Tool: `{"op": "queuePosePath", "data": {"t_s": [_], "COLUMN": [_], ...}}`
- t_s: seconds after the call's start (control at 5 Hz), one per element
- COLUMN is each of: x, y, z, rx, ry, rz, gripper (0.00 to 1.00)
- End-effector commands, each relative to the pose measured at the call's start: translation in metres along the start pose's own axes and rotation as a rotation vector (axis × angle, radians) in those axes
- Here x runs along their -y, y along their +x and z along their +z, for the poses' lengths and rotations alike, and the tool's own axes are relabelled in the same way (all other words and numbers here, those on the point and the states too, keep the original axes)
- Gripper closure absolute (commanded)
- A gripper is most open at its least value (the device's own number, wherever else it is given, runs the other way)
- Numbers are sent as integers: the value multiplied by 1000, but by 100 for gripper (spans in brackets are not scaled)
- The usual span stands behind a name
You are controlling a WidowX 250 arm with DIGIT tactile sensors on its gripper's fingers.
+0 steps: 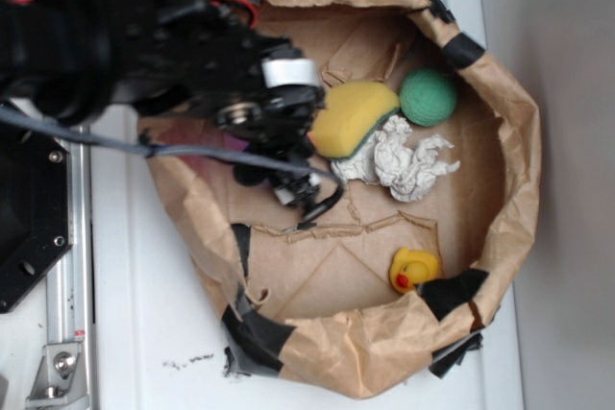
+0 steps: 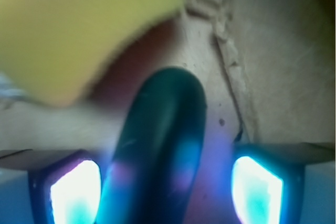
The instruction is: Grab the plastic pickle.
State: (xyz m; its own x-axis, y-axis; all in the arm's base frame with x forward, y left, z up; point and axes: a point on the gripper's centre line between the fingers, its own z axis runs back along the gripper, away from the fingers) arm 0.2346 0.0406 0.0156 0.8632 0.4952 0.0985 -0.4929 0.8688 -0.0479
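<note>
The plastic pickle (image 2: pixel 163 145) is a smooth dark green capsule lying on the brown paper floor. In the wrist view it runs between my two glowing pads (image 2: pixel 76 192), close to the left pad and with a gap to the right one. My gripper (image 2: pixel 167 192) is open and straddles the pickle. In the exterior view the gripper (image 1: pixel 307 197) is low inside the paper basin (image 1: pixel 509 141), just left of the yellow sponge (image 1: pixel 351 117), and the arm hides the pickle.
A green ball (image 1: pixel 428 96) sits at the back right, crumpled white paper (image 1: pixel 404 162) lies beside the sponge, and a yellow rubber duck (image 1: pixel 415 269) is at the front right. The crumpled paper wall rings everything. The sponge (image 2: pixel 79 30) looms close at upper left in the wrist view.
</note>
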Motion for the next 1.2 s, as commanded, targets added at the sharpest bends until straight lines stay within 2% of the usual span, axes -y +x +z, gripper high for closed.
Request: {"op": "queuePosePath", "data": {"t_s": [0.0,0.2,0.4,0.6,0.8,1.0], "x": [-9,-7,1,17,37,64], "y": [0,2,13,28,35,38], "z": [11,17,36,73,117,143], "rx": [51,63,105,175,276,317], "ry": [24,18,-26,-213,-221,-145], "rz": [27,2,-60,-182,-358,-466], "gripper": [100,100,100,100,100,100]}}
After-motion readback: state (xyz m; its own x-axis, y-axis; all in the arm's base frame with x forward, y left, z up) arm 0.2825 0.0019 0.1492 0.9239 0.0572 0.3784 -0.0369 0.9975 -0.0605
